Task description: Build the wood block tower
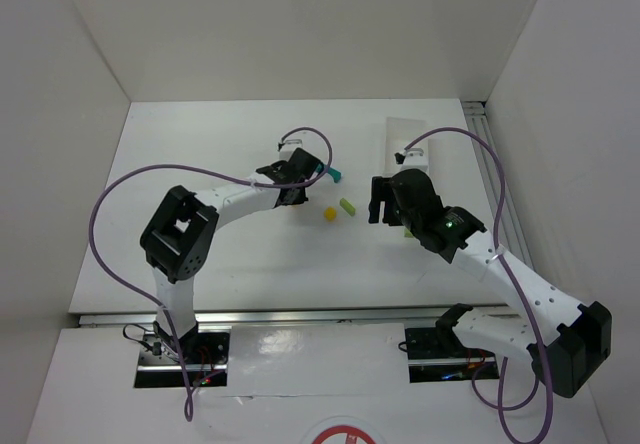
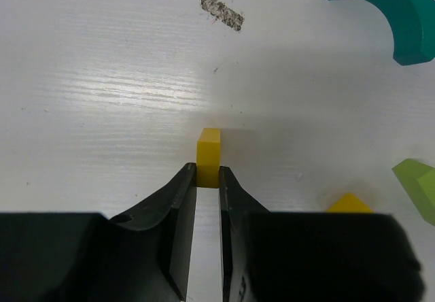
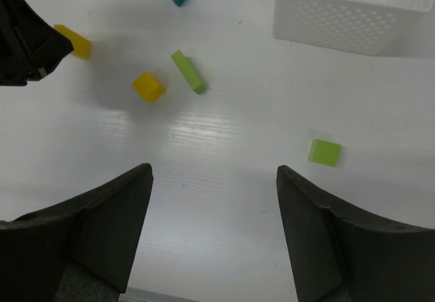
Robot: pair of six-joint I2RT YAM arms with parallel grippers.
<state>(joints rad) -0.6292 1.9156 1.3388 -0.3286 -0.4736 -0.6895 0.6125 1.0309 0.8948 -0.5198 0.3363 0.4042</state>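
The wood block tower [image 1: 347, 207] is not built: its pieces lie apart on the white tabletop [image 1: 220, 144], around the middle between the two arms. The teal arch [image 2: 387, 9] lies flat, farthest of the group from the arm bases. Nearer than it and slightly right lies the lime-green post [image 3: 188, 71] on its side, and the yellow cube [image 3: 148, 86] sits just beside that post on its left, not touching it. A small green square block [image 3: 325, 152] lies alone to the right, well apart from the others and near the right arm.

The left gripper [image 2: 207, 173] reaches in from the left with its jaws narrow, closed on the yellow post [image 2: 209, 154], which sits right at the fingertips and sticks out beyond them. Whether the post is on the tabletop or lifted off it, I cannot tell. The teal arch is just beyond it to the right.

The right gripper [image 3: 214, 173] hangs above bare tabletop with its jaws wide and nothing between them, the green square block close to its right finger. The white tray [image 3: 346, 16] stands at the far right, apart from all the blocks. A small grey scuff [image 2: 221, 11] marks the tabletop beyond the yellow post.
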